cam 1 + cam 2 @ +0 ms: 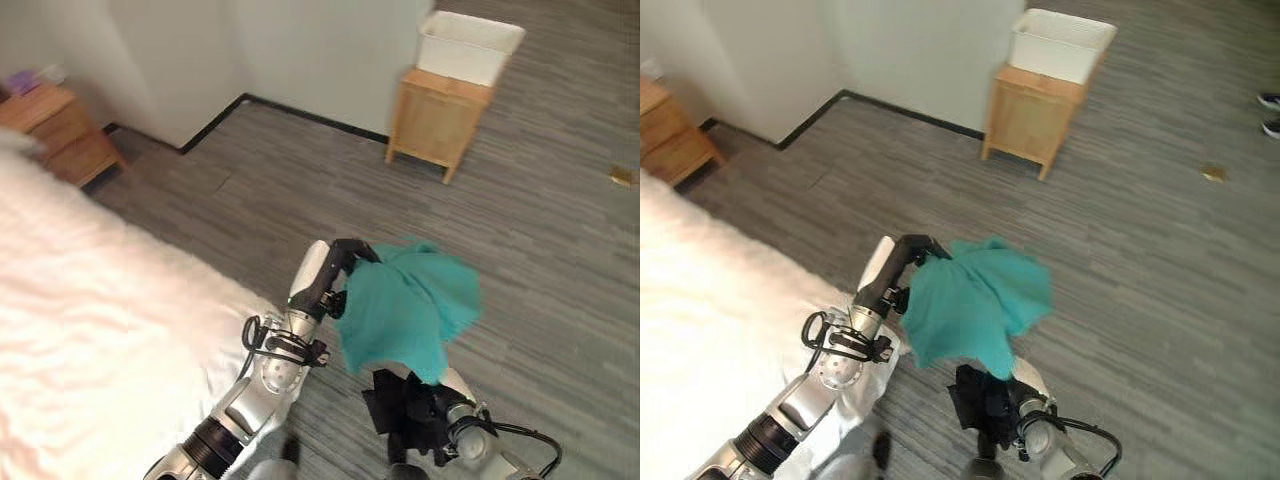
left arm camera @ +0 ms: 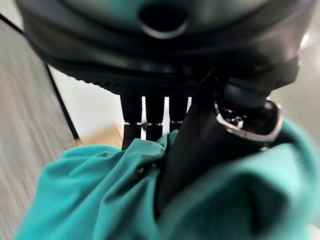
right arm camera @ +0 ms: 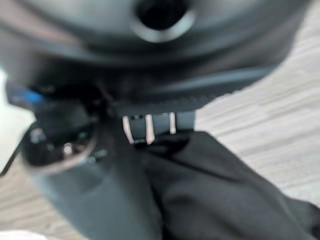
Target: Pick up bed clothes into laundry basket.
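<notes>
Right hand (image 1: 425,410), nearest, is closed on one black garment (image 3: 225,200). Left hand (image 1: 345,262) pinches one teal cloth (image 1: 405,305), which hangs above the floor (image 1: 540,250) beside the bed (image 1: 90,330). Both items appear light and limp; bunched folds give the surest hold. Farthest: one white basket (image 1: 468,45) on one wooden cabinet (image 1: 435,120).
</notes>
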`<state>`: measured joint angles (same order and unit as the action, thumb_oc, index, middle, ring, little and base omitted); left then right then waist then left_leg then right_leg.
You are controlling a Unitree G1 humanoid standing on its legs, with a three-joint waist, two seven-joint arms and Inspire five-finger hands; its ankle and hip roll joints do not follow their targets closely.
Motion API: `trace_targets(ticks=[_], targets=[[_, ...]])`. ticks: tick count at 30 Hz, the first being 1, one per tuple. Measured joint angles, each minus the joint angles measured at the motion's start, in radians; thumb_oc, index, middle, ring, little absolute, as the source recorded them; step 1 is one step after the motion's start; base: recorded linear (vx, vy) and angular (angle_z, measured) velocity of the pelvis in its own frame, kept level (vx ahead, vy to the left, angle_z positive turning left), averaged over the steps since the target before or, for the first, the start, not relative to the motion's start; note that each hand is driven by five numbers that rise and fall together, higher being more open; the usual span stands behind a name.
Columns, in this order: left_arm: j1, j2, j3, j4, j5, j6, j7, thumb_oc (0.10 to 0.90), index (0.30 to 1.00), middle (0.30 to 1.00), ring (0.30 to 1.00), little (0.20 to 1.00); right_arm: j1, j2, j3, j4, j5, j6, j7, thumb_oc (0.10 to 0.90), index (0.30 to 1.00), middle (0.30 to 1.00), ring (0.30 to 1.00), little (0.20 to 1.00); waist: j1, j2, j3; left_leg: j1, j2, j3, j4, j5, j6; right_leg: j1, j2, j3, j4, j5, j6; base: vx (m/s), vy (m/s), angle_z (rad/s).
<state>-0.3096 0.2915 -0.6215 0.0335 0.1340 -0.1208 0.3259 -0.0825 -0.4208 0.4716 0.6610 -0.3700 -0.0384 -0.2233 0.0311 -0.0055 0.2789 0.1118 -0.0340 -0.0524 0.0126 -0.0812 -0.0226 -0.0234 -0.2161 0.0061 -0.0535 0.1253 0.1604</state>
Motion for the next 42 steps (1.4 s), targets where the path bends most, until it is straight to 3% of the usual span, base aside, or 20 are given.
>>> trace_targets(ticks=[5, 7, 10, 14, 16, 18, 19, 20, 21, 23, 25, 26, 28, 30, 33, 35, 37, 39, 42], targets=[[-0.098, -0.014, -0.099, 0.018, -0.037, 0.007, 0.013, 0.400, 0.300, 0.300, 0.300, 0.300, -0.024, 0.095, 0.071, 0.028, -0.001, -0.004, -0.002, 0.400, 0.300, 0.300, 0.300, 0.300, -0.052, -0.036, -0.013, 0.015, 0.003, 0.089, -0.010, -0.007, 0.006, -0.058, 0.021, -0.021, 0.037, 0.009, -0.007, -0.04, -0.012, -0.59], [-0.124, -0.023, -0.111, 0.048, -0.048, 0.008, 0.019, 0.400, 0.300, 0.300, 0.300, 0.300, -0.024, 0.107, 0.078, 0.026, -0.001, -0.010, -0.001, 0.400, 0.300, 0.300, 0.300, 0.300, -0.056, -0.037, -0.013, 0.023, 0.021, 0.116, -0.018, -0.009, 0.003, -0.087, 0.043, -0.038, 0.067, 0.014, -0.014, -0.04, -0.021, -0.56], [-0.128, -0.039, -0.114, 0.122, -0.054, 0.011, 0.019, 0.400, 0.300, 0.300, 0.300, 0.300, -0.018, 0.103, 0.058, 0.028, -0.001, -0.010, -0.006, 0.400, 0.300, 0.300, 0.300, 0.300, -0.096, -0.039, -0.011, 0.028, 0.053, 0.129, -0.019, -0.027, -0.001, -0.127, 0.074, -0.091, 0.139, 0.025, -0.020, -0.06, -0.020, -0.33], [-0.073, -0.016, -0.102, 0.204, -0.054, 0.027, 0.022, 0.400, 0.300, 0.300, 0.300, 0.300, -0.007, 0.089, -0.013, 0.029, 0.000, -0.006, -0.047, 0.400, 0.300, 0.300, 0.300, 0.300, -0.105, -0.029, 0.000, 0.023, 0.092, 0.181, -0.011, -0.028, 0.005, -0.199, 0.085, -0.115, 0.204, 0.058, 0.064, -0.11, -0.010, -0.38], [0.019, -0.010, -0.061, 0.199, -0.054, 0.029, 0.019, 0.400, 0.300, 0.300, 0.300, 0.300, 0.010, 0.063, -0.025, 0.030, 0.000, 0.006, -0.052, 0.400, 0.300, 0.300, 0.300, 0.300, -0.096, 0.018, 0.026, 0.043, 0.117, 0.178, -0.020, -0.018, 0.000, -0.202, 0.060, -0.178, 0.379, -0.094, 0.030, -0.04, -0.249, 0.03], [0.124, 0.020, 0.016, 0.197, -0.056, 0.031, 0.015, 0.400, 0.300, 0.300, 0.300, 0.300, 0.023, 0.076, -0.032, 0.028, 0.000, 0.012, -0.050, 0.400, 0.300, 0.300, 0.300, 0.300, -0.058, 0.022, 0.025, 0.054, 0.114, 0.182, -0.020, -0.019, -0.008, -0.164, 0.015, -0.189, 0.422, -0.162, -0.008, -0.06, -0.281, -0.08], [0.166, 0.041, 0.064, 0.199, -0.059, 0.040, 0.015, 0.400, 0.300, 0.300, 0.300, 0.300, 0.030, 0.082, -0.037, 0.017, 0.000, 0.012, -0.049, 0.400, 0.300, 0.300, 0.300, 0.300, -0.037, 0.017, 0.023, 0.055, 0.108, 0.180, -0.018, -0.019, -0.018, -0.115, 0.023, -0.179, 0.344, -0.200, -0.033, -0.05, -0.222, -0.14], [0.207, 0.035, 0.132, 0.220, -0.069, 0.057, 0.018, 0.400, 0.300, 0.300, 0.300, 0.300, 0.023, 0.069, -0.044, -0.003, 0.000, 0.016, -0.045, 0.400, 0.300, 0.300, 0.300, 0.300, -0.016, 0.060, 0.032, 0.046, 0.126, 0.168, -0.009, -0.009, -0.027, -0.084, 0.062, -0.177, 0.270, -0.167, -0.067, -0.04, -0.230, -0.29], [0.245, 0.047, 0.187, 0.227, -0.082, 0.064, 0.020, 0.400, 0.300, 0.300, 0.300, 0.300, 0.016, 0.065, -0.040, -0.013, -0.001, 0.020, -0.043, 0.400, 0.300, 0.300, 0.300, 0.300, 0.006, 0.068, 0.031, 0.031, 0.138, 0.167, 0.029, 0.003, -0.030, -0.066, 0.082, -0.169, 0.216, -0.140, -0.084, -0.05, -0.252, -0.53], [0.309, 0.059, 0.273, 0.227, -0.107, 0.071, 0.035, 0.400, 0.300, 0.300, 0.300, 0.300, 0.000, 0.056, -0.030, -0.047, -0.001, 0.024, -0.041, 0.400, 0.300, 0.300, 0.300, 0.300, 0.053, 0.043, 0.035, -0.026, 0.139, 0.142, 0.144, -0.013, -0.027, -0.035, 0.083, -0.128, 0.163, -0.118, -0.112, -0.07, -0.262, -0.58], [0.319, 0.056, 0.286, 0.221, -0.113, 0.072, 0.041, 0.400, 0.300, 0.300, 0.300, 0.300, 0.000, 0.018, -0.032, -0.090, -0.004, 0.024, -0.042, 0.400, 0.300, 0.300, 0.300, 0.300, 0.056, 0.065, 0.020, -0.020, 0.153, 0.124, 0.026, 0.022, -0.024, -0.005, 0.111, -0.137, 0.130, -0.115, -0.115, -0.09, -0.205, -0.08], [0.324, 0.056, 0.289, 0.213, -0.112, 0.073, 0.041, 0.400, 0.300, 0.300, 0.300, 0.300, -0.019, -0.007, -0.029, -0.090, -0.011, 0.026, -0.041, 0.400, 0.300, 0.300, 0.300, 0.300, 0.066, 0.085, 0.008, -0.009, 0.185, 0.134, 0.008, 0.054, -0.045, 0.012, 0.142, -0.137, 0.109, -0.114, -0.115, -0.04, -0.195, -0.11], [0.322, 0.055, 0.291, 0.196, -0.112, 0.072, 0.042, 0.400, 0.300, 0.300, 0.300, 0.300, -0.024, -0.011, -0.029, -0.109, -0.018, 0.026, -0.041, 0.400, 0.300, 0.300, 0.300, 0.300, 0.068, 0.065, -0.001, -0.002, 0.182, 0.128, 0.020, 0.060, -0.055, 0.049, 0.143, -0.141, 0.060, -0.096, -0.111, -0.07, -0.183, -0.09], [0.306, 0.041, 0.287, 0.184, -0.106, 0.072, 0.042, 0.400, 0.300, 0.300, 0.300, 0.300, -0.010, -0.019, -0.038, -0.166, -0.018, 0.024, -0.044, 0.400, 0.300, 0.300, 0.300, 0.300, 0.060, 0.058, -0.002, -0.002, 0.172, 0.128, 0.059, 0.060, -0.057, 0.114, 0.140, -0.152, -0.025, -0.059, -0.107, -0.10, -0.169, 0.11], [0.272, 0.025, 0.283, 0.185, -0.089, 0.073, 0.051, 0.400, 0.300, 0.300, 0.300, 0.300, -0.009, -0.022, -0.036, -0.209, -0.018, 0.021, -0.045, 0.400, 0.300, 0.300, 0.300, 0.300, 0.036, 0.063, -0.006, -0.022, 0.160, 0.170, 0.140, 0.061, -0.070, 0.156, 0.126, -0.183, -0.039, -0.059, -0.112, 0.02, -0.168, 0.24], [0.234, 0.022, 0.283, 0.184, -0.068, 0.073, 0.055, 0.400, 0.300, 0.300, 0.300, 0.300, 0.039, -0.095, -0.112, -0.353, 0.045, 0.003, 0.004, 0.400, 0.300, 0.300, 0.300, 0.300, 0.025, 0.075, -0.009, -0.059, 0.159, 0.182, 0.188, 0.070, -0.084, 0.154, 0.120, -0.185, -0.038, -0.059, -0.113, 0.09, -0.119, 0.13], [0.209, 0.040, 0.287, 0.192, -0.036, 0.074, 0.056, 0.400, 0.300, 0.300, 0.300, 0.300, 0.031, -0.164, -0.166, -0.444, 0.097, -0.003, 0.010, 0.400, 0.300, 0.300, 0.300, 0.300, -0.017, 0.097, -0.022, -0.034, 0.171, 0.199, 0.138, 0.074, -0.084, 0.154, 0.135, -0.191, -0.038, -0.060, -0.115, 0.11, -0.108, 0.15], [0.192, 0.051, 0.285, 0.198, -0.013, 0.075, 0.057, 0.400, 0.300, 0.300, 0.300, 0.300, 0.015, -0.171, -0.203, -0.453, 0.120, -0.010, 0.009, 0.400, 0.300, 0.300, 0.300, 0.300, -0.027, 0.099, -0.023, -0.030, 0.177, 0.213, 0.138, 0.074, -0.084, 0.155, 0.139, -0.189, -0.038, -0.060, -0.115, 0.06, -0.094, -0.09], [0.133, 0.057, 0.278, 0.245, 0.056, 0.091, 0.058, 0.400, 0.300, 0.300, 0.300, 0.300, -0.019, -0.197, -0.259, -0.451, 0.177, -0.013, -0.001, 0.400, 0.300, 0.300, 0.300, 0.300, -0.051, 0.075, -0.018, -0.101, 0.194, 0.205, 0.313, 0.110, -0.137, 0.172, 0.132, -0.186, -0.037, -0.081, -0.132, 0.03, -0.178, -0.14]])
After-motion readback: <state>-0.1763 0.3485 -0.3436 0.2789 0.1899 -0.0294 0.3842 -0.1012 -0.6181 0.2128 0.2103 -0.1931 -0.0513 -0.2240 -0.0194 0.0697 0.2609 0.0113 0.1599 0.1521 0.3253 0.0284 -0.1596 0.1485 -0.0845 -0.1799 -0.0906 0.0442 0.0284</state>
